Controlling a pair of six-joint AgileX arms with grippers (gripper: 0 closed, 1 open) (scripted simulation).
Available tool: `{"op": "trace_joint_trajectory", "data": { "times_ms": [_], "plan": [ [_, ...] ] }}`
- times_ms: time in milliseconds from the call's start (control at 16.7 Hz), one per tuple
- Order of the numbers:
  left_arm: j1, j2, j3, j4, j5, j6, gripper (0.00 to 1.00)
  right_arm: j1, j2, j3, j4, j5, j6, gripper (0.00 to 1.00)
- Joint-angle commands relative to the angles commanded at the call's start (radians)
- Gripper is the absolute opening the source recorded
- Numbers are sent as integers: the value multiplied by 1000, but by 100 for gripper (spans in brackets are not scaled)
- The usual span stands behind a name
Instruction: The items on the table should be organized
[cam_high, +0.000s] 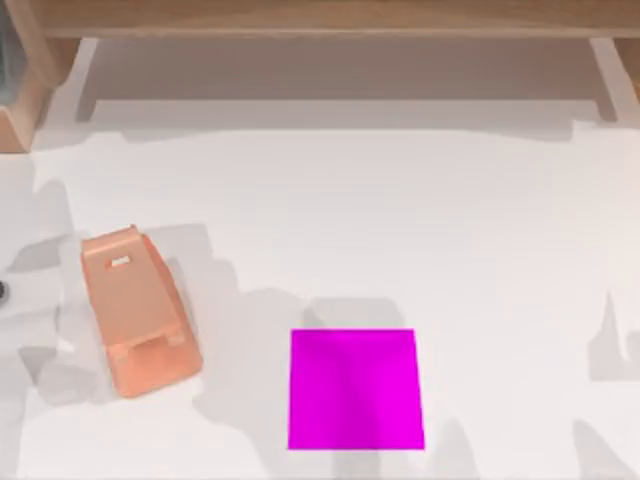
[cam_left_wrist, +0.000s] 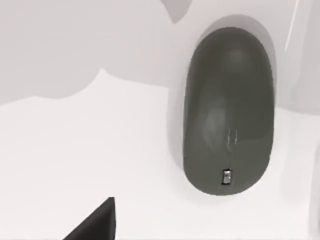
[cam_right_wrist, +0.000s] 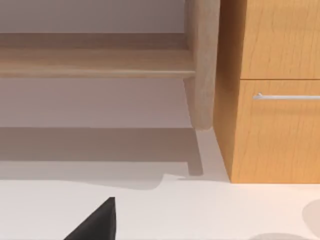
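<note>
A small dark grey oval mouse (cam_left_wrist: 229, 110) lies flat on the white table (cam_left_wrist: 75, 165) in the left wrist view, with its scroll wheel at its near end. A dark corner of my left gripper (cam_left_wrist: 95, 226) shows beside and apart from the mouse, touching nothing. The right wrist view has a dark corner of my right gripper (cam_right_wrist: 95, 226) over bare table (cam_right_wrist: 200, 210), facing the shelf unit and holding nothing that I can see.
A peach-orange phone stand (cam_high: 138, 310) stands at the table's left. A magenta square pad (cam_high: 354, 389) lies front of centre. A light wooden shelf unit (cam_high: 330, 20) runs along the back, with a drawer cabinet (cam_right_wrist: 275, 90) beside it.
</note>
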Motion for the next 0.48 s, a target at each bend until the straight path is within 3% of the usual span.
{"op": "trace_joint_trajectory", "data": {
  "times_ms": [480],
  "plan": [
    [-2, 26, -54, 75, 0, -2, 100, 0, 0, 0, 0, 0, 0, 100]
  ]
}}
